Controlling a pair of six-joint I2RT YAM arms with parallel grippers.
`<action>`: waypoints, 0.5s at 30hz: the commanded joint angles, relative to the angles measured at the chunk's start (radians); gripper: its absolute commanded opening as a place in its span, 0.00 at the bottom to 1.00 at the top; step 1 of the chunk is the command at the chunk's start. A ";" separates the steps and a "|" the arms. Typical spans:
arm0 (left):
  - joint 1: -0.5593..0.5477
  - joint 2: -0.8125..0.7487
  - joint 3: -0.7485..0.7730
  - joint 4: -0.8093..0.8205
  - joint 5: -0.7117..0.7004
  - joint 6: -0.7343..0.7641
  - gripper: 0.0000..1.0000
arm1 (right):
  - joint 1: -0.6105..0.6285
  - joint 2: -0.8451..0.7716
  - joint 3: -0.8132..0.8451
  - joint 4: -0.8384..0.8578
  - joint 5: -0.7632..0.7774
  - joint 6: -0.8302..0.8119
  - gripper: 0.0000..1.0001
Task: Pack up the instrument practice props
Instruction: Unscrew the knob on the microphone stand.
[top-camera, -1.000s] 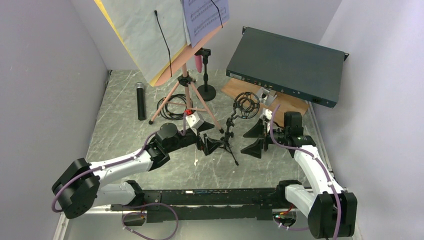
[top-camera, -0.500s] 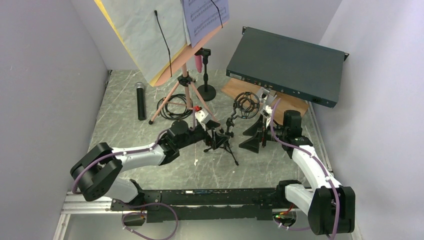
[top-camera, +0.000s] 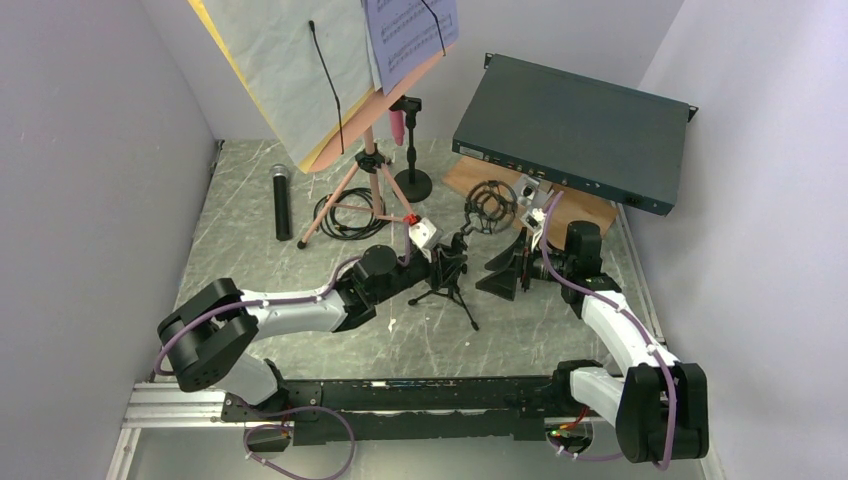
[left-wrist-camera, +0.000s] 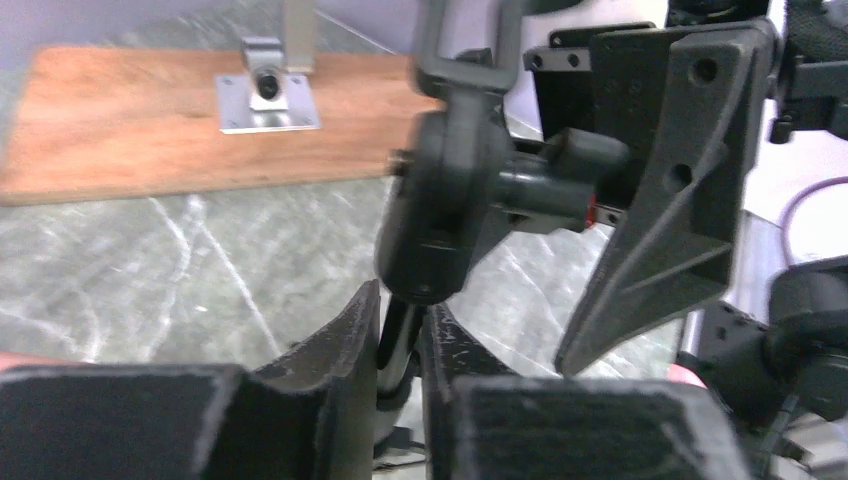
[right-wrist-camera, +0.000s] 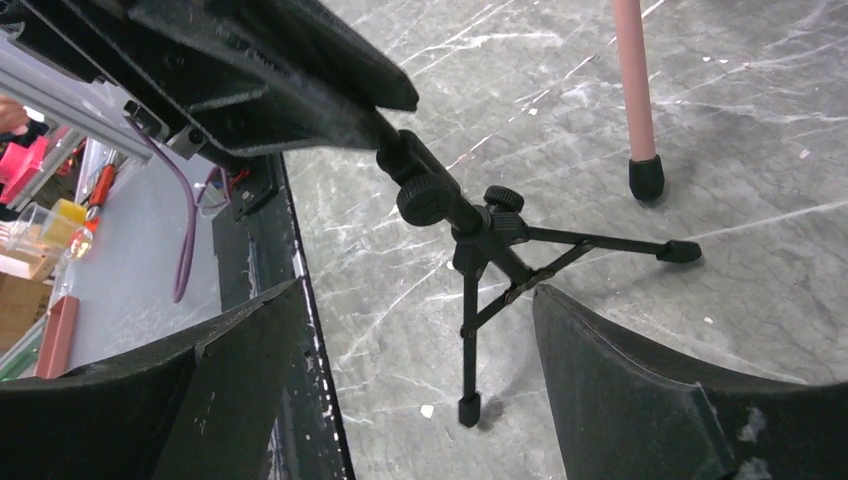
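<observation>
Tightly narrowed left hand (left-wrist-camera: 398, 312), widely spread right hand (right-wrist-camera: 418, 300).

Black mic stand (left-wrist-camera: 445, 200) between black left gripper (left-wrist-camera: 398, 345) jaws; grey white-veined table (left-wrist-camera: 150, 270), brown board (left-wrist-camera: 130, 110) beyond; pink leg (right-wrist-camera: 632, 80) beyond right gripper (right-wrist-camera: 415, 300) jaws.

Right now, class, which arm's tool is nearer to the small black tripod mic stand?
Left. The left tool pinches the mic stand's post; the right tool stands open just to its right, not touching.

The counter (top-camera: 240, 250) is showing a smooth, veined, stone-like surface, the board (left-wrist-camera: 130, 120) at one o'clock is showing matt grained wood, the rack box (top-camera: 575, 130) matt painted metal, the small mic holder (right-wrist-camera: 490, 232) a matt black finish.
</observation>
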 joint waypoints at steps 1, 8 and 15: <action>-0.007 -0.003 0.032 0.073 -0.048 0.018 0.08 | 0.003 0.006 -0.008 0.096 -0.001 0.059 0.87; -0.008 0.000 -0.013 0.219 0.008 -0.034 0.00 | 0.003 0.036 -0.040 0.210 -0.010 0.171 0.86; -0.010 0.030 -0.011 0.290 0.090 -0.047 0.00 | 0.012 0.068 -0.040 0.256 -0.032 0.215 0.71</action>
